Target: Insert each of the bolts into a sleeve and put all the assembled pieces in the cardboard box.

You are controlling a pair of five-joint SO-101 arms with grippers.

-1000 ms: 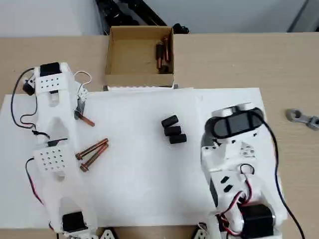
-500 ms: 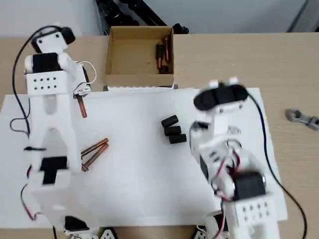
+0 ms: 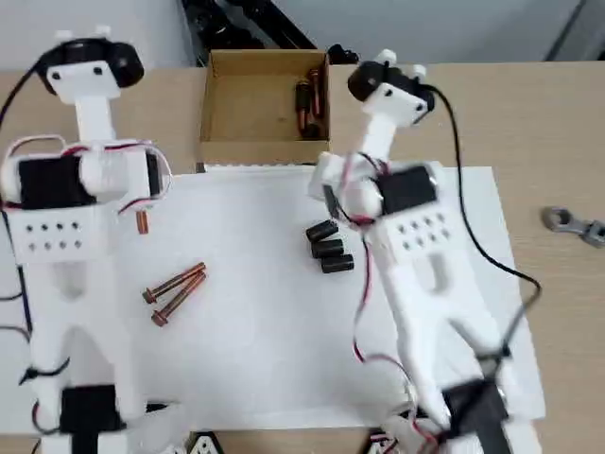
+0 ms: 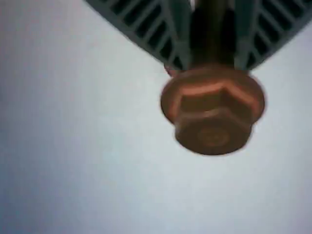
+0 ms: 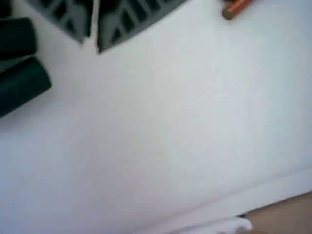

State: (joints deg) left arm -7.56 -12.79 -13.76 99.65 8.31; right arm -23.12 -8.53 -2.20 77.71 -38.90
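Copper bolt (image 4: 213,109) clamped in left pincer (image 4: 212,56), over white sheet (image 3: 255,359) | right pincer (image 5: 95,31) all but closed, empty, near three black sleeves (image 3: 329,247) | two loose bolts (image 3: 176,291) on sheet | cardboard box (image 3: 227,104) on table (image 3: 548,113)

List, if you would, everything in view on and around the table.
cardboard box: one, brown, on the table beyond the sheet.
assembled pieces: seemingly two, copper and black, inside the cardboard box.
sleeves: three, black, side by side mid-sheet.
loose bolts: two, copper, together on the sheet.
held bolt: one, copper, in the left gripper.
sheet: one, white, on the table.
table: one, light wood.
metal tool: one, grey, on bare table beside the right arm.
left gripper: one, dark fingers, shut on the held bolt.
right gripper: one, dark fingers, shut, empty, near the sleeves.
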